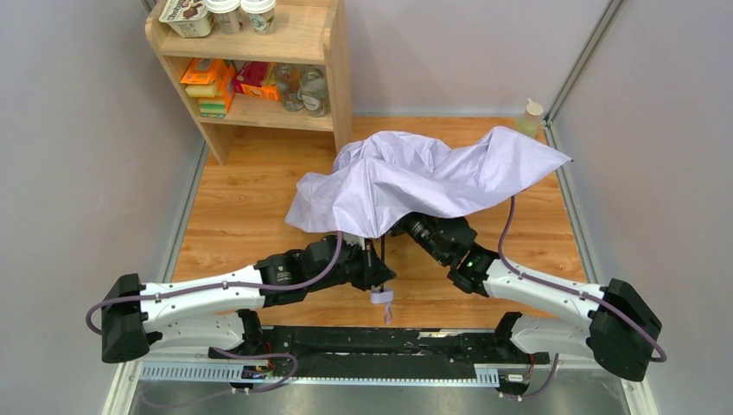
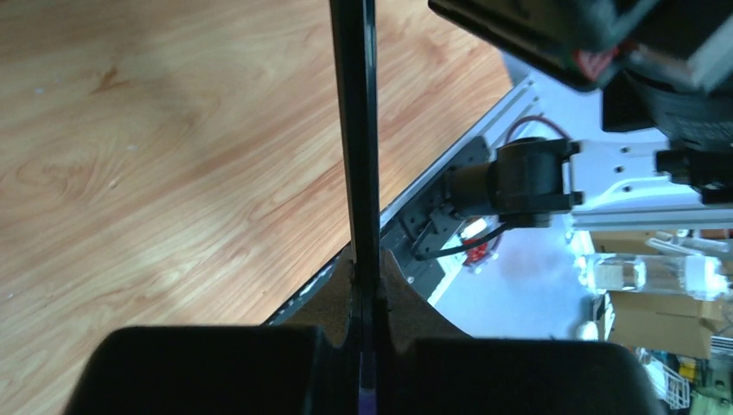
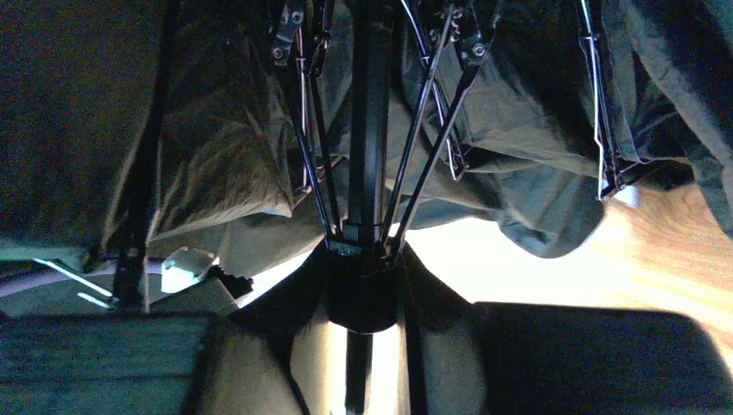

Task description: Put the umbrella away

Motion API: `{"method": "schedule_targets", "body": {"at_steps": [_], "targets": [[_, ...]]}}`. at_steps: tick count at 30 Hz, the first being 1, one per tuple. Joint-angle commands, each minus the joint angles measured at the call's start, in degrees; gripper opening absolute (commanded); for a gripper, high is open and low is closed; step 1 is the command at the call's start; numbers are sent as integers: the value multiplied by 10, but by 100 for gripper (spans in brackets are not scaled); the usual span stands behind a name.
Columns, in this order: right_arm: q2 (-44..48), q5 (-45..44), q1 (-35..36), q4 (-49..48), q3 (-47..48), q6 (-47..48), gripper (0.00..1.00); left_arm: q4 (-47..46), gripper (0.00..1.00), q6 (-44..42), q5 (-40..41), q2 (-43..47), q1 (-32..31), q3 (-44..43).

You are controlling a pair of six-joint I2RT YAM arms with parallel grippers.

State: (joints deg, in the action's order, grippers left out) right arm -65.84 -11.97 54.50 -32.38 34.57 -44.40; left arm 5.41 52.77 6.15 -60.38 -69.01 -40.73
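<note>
- First, closest to the arm bases, the umbrella's (image 1: 406,186) small lilac handle (image 1: 381,296) sticks out toward the near edge of the table (image 1: 246,212) with its wrist strap dangling. It looks light and hard, but too short a stub to steer the whole thing by.
- Just beyond it, the left gripper (image 2: 364,275) is clamped tight on the thin black shaft (image 2: 354,130). That is a sound place to hold. The shaft is stiff and narrow and probably smooth, so I judge it could twist or slide in the pads if pulled sideways.
- Further in, under the fabric, the right gripper (image 3: 363,303) is clasped around the black runner (image 3: 363,281), the collar where the struts meet the shaft. This looks like the part to pull along the shaft to fold the frame down.
- Past the runner, the ribs (image 3: 432,147) fan outward. They are fine and jointed and look easy to bend, so they are poor places to grip.
- Above and beyond, the canopy (image 1: 493,160) is half slack and rumpled, spread across the middle of the table with one edge beside the wooden shelf (image 1: 341,78). The cloth is soft, light and floppy. It would likely bunch and snag, and it gives no firm hold.
</note>
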Motion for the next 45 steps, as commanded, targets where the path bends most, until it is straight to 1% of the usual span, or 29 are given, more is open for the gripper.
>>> {"method": "schedule_targets", "body": {"at_steps": [1,4,5,6,7,9,10,13,16,17,19,21,22,23,24,25,26,27,28,29,31,33,35,38,41,42,43,44,45], "targets": [[34,91,-48,82,5,-3,0,-147,0,-56,30,58,0,-23],[74,102,-49,40,-22,5,0,-145,0,-48,44,66,0,-10],[83,106,-53,15,-31,7,0,-141,15,-44,45,66,0,-9],[94,100,-55,18,-29,9,0,-138,29,-38,43,66,0,-7],[99,98,-63,29,-23,7,0,-145,47,-32,31,64,0,-2],[108,105,-89,47,-10,-7,0,-187,62,-16,11,65,0,25],[112,110,-105,46,-5,-14,0,-201,65,-4,5,63,0,47],[126,95,-119,73,22,0,0,-231,66,13,-24,54,0,65],[127,98,-135,78,46,2,0,-235,66,19,-58,14,0,51],[125,98,-136,76,52,4,0,-247,66,22,-82,3,0,47],[119,99,-137,79,64,7,0,-266,66,24,-97,-25,0,36],[116,111,-137,76,65,3,0,-264,63,22,-94,-47,0,23],[119,110,-136,77,65,2,0,-260,59,19,-91,-56,0,17],[121,130,-136,84,63,-1,0,-239,56,12,-86,-61,0,4],[126,138,-136,90,63,0,0,-217,46,-2,-78,-66,0,-3],[133,148,-136,106,60,1,0,-206,39,-11,-76,-65,1,-19],[141,155,-132,122,53,1,0,-171,18,-34,-65,-62,2,-28],[150,152,-126,131,41,1,0,-151,6,-45,-63,-49,2,-44],[159,138,-110,139,21,-7,0,-124,0,-64,-22,-41,1,-52],[170,123,-86,135,-4,-19,0,-113,0,-72,-9,-26,2,-58],[181,75,-21,84,-82,-49,0,-102,0,-87,22,-5,3,-58],[179,35,15,51,-112,-49,0,-104,0,-91,29,2,5,-57],[164,16,4,55,-104,-56,0,-110,0,-84,21,-1,5,-52],[152,37,-18,44,-87,-53,0,-138,0,-58,5,-5,5,-36],[158,82,-64,42,-66,-33,0,-129,0,-55,-8,-5,5,-33],[162,95,-84,47,-60,-21,0,-124,5,-50,-10,-3,5,-30],[166,110,-111,49,-54,-10,0,-124,25,-49,-18,7,5,-25],[167,150,-136,47,-48,4,0,-129,39,-50,-23,13,5,-7],[165,188,-170,49,-37,21,0,-143,56,-48,-45,28,5,5]]}}
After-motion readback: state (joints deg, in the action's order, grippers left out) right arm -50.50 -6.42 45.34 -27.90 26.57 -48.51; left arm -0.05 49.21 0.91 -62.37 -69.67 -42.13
